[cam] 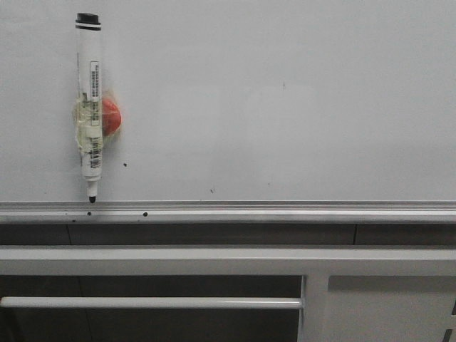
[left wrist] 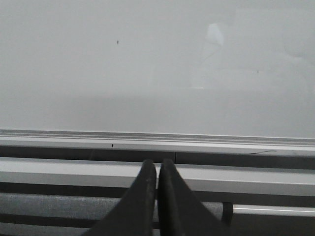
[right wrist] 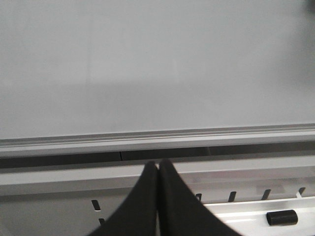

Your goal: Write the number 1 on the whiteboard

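Both grippers, left [left wrist: 157,169] and right [right wrist: 157,172], are closed and empty, so fetch the marker [cam: 90,107] at nine o'clock on the whiteboard [cam: 285,107], which carries no number 1 yet.

lab or office: whiteboard [cam: 285,107], marker [cam: 90,107], white metal frame [cam: 214,260]

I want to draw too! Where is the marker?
In the front view the marker lies on the left side of the whiteboard, beside a red magnet, tip by the silver rail.
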Action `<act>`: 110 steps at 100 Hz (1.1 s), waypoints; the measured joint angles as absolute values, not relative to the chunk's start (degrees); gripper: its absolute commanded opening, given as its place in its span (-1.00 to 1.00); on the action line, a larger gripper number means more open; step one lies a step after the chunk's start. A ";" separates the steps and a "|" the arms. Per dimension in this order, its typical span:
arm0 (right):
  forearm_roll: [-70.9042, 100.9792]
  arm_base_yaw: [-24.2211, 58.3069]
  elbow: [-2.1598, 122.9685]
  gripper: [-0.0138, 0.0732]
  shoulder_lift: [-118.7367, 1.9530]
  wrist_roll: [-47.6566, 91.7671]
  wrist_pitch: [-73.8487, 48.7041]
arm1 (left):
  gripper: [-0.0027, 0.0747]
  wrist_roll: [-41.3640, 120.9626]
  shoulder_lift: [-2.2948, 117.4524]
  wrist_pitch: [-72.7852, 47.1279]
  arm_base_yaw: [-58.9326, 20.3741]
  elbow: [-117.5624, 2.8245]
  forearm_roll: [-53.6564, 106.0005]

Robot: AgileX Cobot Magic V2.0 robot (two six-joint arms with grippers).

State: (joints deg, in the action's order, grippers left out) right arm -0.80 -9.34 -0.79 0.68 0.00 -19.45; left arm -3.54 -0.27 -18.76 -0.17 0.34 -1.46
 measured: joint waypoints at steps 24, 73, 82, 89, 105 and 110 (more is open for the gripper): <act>-0.77 -9.34 -0.91 -0.83 0.68 0.00 -12.79 | -0.98 -3.54 -0.27 -6.83 -0.17 0.34 0.00; -0.77 -9.34 -0.91 -0.83 0.68 0.00 3.69 | -0.98 -3.54 -0.27 0.45 -0.17 0.34 0.49; -0.77 -9.34 -0.91 -0.83 0.68 0.00 4.97 | -0.98 -3.54 -0.27 0.45 -0.17 0.34 0.49; -0.77 -9.34 -0.91 -0.83 0.68 0.00 6.09 | -0.98 -3.54 -0.27 0.54 -0.17 0.34 0.49; 0.00 -9.34 -0.91 -0.83 0.68 -0.38 9.22 | -0.98 -3.54 -0.27 0.54 -0.17 0.34 0.63; 0.47 -9.34 -0.91 -0.83 0.68 -0.83 10.54 | -0.98 -3.54 -0.27 0.54 -0.17 0.34 0.77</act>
State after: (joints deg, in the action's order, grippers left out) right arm 0.47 -9.34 -0.91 0.68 -0.83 10.54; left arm -3.54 -0.27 0.54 -0.17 0.34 0.77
